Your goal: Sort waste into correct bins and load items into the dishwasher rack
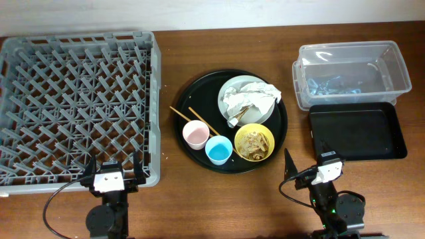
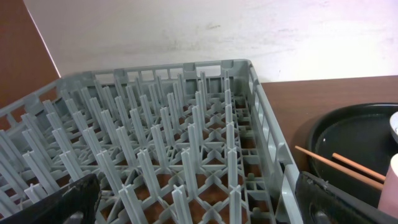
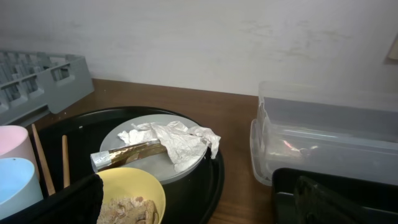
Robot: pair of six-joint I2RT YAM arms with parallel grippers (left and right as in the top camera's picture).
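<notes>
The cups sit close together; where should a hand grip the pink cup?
Pinch the pink cup at its rim from above, one finger inside, on the dishwasher rack side: it stands upright, mouth open, and the blue cup crowds the other side.

Round black tray (image 1: 199, 93) carries plate (image 1: 232, 86) with napkins (image 1: 251, 99), yellow bowl (image 1: 237, 141) of food scraps (image 1: 254, 141), pink cup (image 1: 195, 134), blue cup (image 1: 218, 150), chopsticks (image 1: 180, 113); rack (image 1: 155, 99) left, clear box (image 1: 345, 46) and black bin (image 1: 355, 133) right.

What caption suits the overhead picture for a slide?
Dishes and crumpled napkins on a round tray, between an empty dishwasher rack and a clear box and shallow black tray.
</notes>
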